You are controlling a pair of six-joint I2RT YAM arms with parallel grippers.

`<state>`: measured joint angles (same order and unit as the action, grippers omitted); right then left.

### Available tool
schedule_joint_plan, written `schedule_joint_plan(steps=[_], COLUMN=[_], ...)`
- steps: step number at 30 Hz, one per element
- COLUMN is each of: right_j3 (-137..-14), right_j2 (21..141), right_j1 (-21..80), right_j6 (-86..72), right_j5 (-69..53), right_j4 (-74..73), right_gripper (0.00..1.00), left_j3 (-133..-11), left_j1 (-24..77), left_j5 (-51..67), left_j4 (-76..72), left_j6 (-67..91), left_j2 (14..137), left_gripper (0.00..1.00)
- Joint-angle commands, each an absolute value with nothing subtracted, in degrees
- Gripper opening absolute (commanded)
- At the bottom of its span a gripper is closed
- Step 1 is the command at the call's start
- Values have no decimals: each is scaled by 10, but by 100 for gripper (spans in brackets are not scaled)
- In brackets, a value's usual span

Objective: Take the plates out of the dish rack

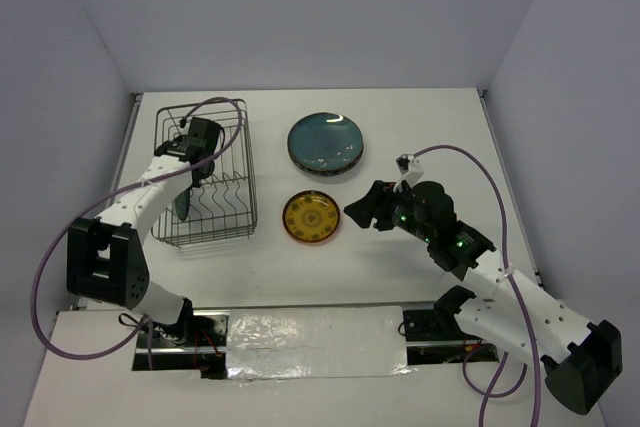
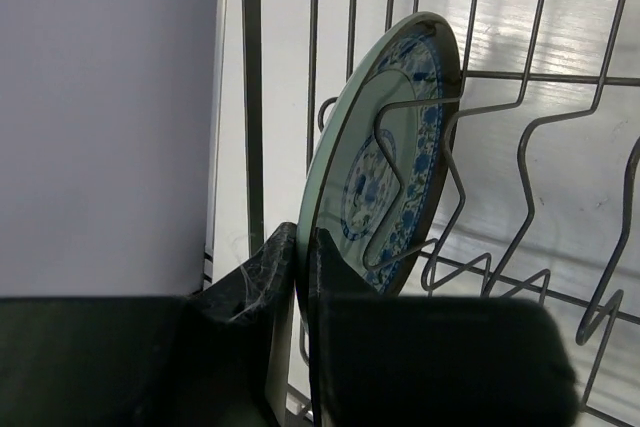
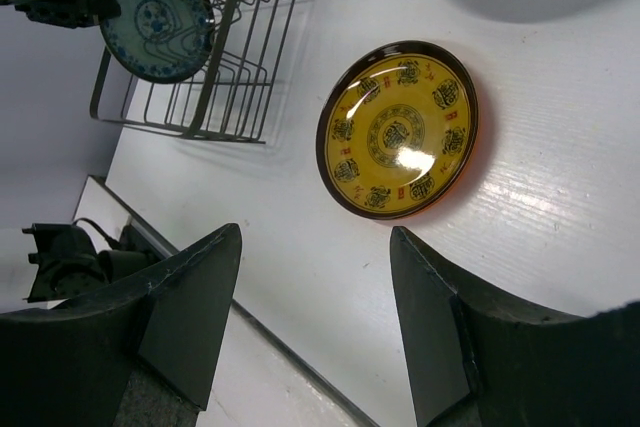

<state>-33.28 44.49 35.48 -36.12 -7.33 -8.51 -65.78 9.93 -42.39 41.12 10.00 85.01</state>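
The wire dish rack (image 1: 251,187) stands at the left of the table. One small blue-patterned plate (image 2: 385,177) leans upright against a divider in it, seen edge-on from above (image 1: 184,203). My left gripper (image 2: 303,234) reaches into the rack (image 2: 250,97) and is shut on that plate's upper rim, one finger on each face. A small orange-yellow plate (image 1: 311,217) lies flat on the table beside the rack, and a large dark teal plate (image 1: 325,142) tops a stack behind it. My right gripper (image 3: 315,237) hovers open and empty just right of the orange-yellow plate (image 3: 400,132).
A foil-covered strip (image 1: 315,342) runs along the near edge between the arm bases. Purple cables loop over both arms. White walls close in the table on the left, back and right. The rack (image 3: 230,67) stands close to the left wall.
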Motion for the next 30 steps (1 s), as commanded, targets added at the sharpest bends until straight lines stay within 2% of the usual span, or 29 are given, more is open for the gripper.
schedule_joint_plan(steps=[1, 13, 21, 23, 28, 30], right_j3=[-327, -323, -328, -327, -319, -316], right_j2=[435, 436, 443, 442, 432, 428], right_j1=[359, 359, 359, 359, 361, 361], right_j6=[-357, -355, -358, -361, -374, -379], right_j5=[-68, -66, -73, -77, -80, -83], right_j4=[-84, -86, -79, -74, -51, -44], right_gripper=[69, 69, 69, 69, 80, 81], left_j3=[-681, -681, -733, -764, -815, -824], left_j1=[117, 134, 134, 134, 134, 134], left_j5=[-456, -490, -618, -613, -559, -537], left_j4=[382, 362, 424, 434, 432, 433], left_j6=[69, 35, 90, 94, 104, 124], left_j2=[857, 863, 819, 791, 720, 681], left_gripper=[0, 0, 0, 0, 0, 0])
